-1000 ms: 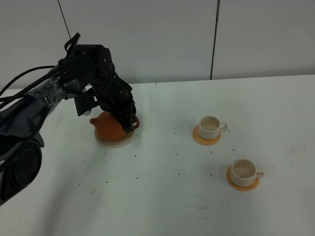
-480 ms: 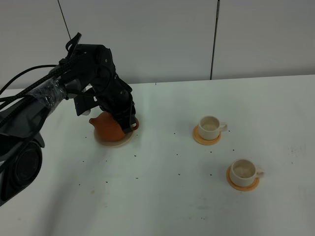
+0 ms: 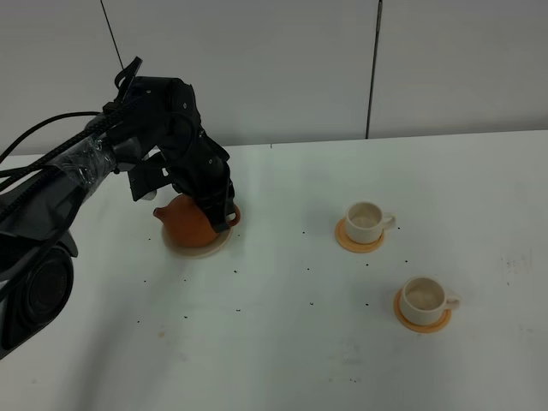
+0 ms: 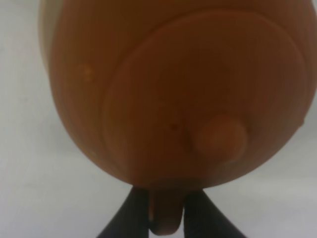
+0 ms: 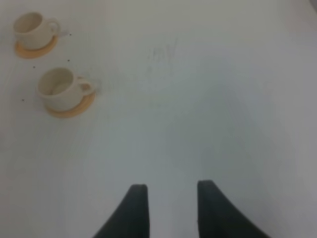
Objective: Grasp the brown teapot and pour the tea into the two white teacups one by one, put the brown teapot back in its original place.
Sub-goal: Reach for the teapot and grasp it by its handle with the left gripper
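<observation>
The brown teapot sits on its pale saucer at the left of the table, spout pointing left. My left gripper reaches down at the pot's right side. In the left wrist view the lidded teapot fills the frame and my left gripper has both dark fingers pressed against the loop handle. Two white teacups stand on orange coasters at the right, pale inside. The tea is hidden. My right gripper hovers open over bare table, away from the cups.
The white table stretches wide between the teapot and the cups, dotted with small dark specks. A grey panelled wall stands behind the far edge. The left arm's cable-wrapped links hang over the left side.
The left gripper's fingers have drawn together around the teapot's handle. The teapot has shifted slightly on its saucer. The right gripper has not moved.
</observation>
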Robot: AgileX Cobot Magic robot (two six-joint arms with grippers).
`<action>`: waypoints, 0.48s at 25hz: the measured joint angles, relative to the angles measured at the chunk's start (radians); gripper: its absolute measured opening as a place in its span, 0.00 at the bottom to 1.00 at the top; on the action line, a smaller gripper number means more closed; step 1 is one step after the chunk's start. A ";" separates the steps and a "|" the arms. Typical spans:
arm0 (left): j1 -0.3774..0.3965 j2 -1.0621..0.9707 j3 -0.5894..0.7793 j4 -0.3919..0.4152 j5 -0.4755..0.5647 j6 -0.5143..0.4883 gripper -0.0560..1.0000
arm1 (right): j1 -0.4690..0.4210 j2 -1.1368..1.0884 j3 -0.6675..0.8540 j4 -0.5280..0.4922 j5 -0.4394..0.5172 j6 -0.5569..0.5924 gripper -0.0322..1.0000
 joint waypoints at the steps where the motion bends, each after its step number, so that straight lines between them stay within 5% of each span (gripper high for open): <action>1: 0.000 0.000 -0.001 0.006 0.000 0.000 0.25 | 0.000 0.000 0.000 0.000 0.000 0.000 0.26; 12: 0.001 0.000 -0.007 0.022 0.039 0.000 0.22 | 0.000 0.000 0.000 0.000 0.000 0.001 0.26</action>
